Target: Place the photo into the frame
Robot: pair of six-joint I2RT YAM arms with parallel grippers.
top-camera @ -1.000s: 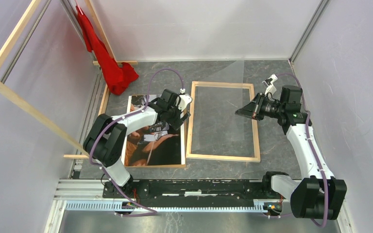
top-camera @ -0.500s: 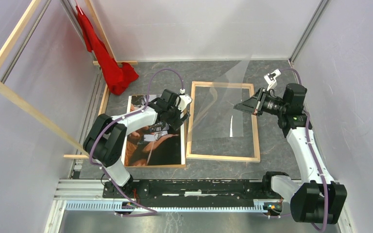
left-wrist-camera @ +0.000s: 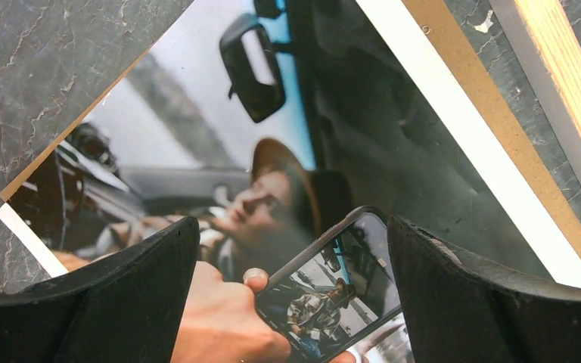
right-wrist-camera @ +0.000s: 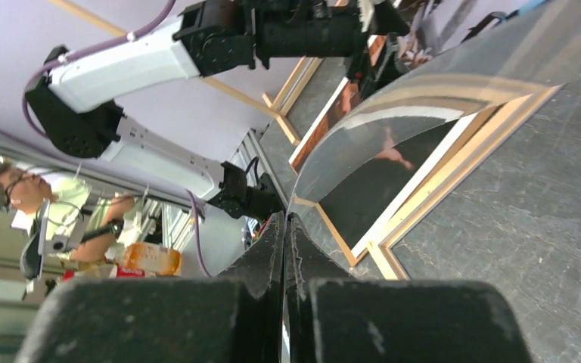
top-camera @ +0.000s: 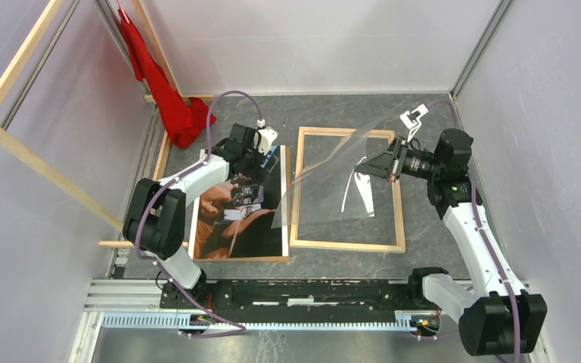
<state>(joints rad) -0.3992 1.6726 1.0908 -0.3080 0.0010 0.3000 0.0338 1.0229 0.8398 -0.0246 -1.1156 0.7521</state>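
The photo [top-camera: 238, 219] lies face up on a brown backing board [top-camera: 284, 162], left of the frame [top-camera: 401, 212]. The frame lies flat with its pale wood side up. My left gripper [top-camera: 256, 160] hovers open just above the photo's far part; in the left wrist view the photo [left-wrist-camera: 295, 151] fills the space between the spread fingers of the left gripper [left-wrist-camera: 291, 280]. My right gripper [top-camera: 363, 165] is shut on one edge of a clear plastic sheet [top-camera: 325, 178], which is raised and curved over the frame. In the right wrist view the sheet [right-wrist-camera: 424, 98] arcs away from the right gripper [right-wrist-camera: 284, 227].
A red cloth [top-camera: 170, 98] hangs at the far left corner. Long pale wooden beams [top-camera: 45, 166] lean along the left wall. In the left wrist view, the frame's left rail [left-wrist-camera: 567, 83] runs close beside the backing board's edge [left-wrist-camera: 492, 113]. Walls close in the table on three sides.
The right gripper has lifted the clear sheet off the frame, bowing it upward toward the left. The left gripper has moved toward the photo's far end, still open.
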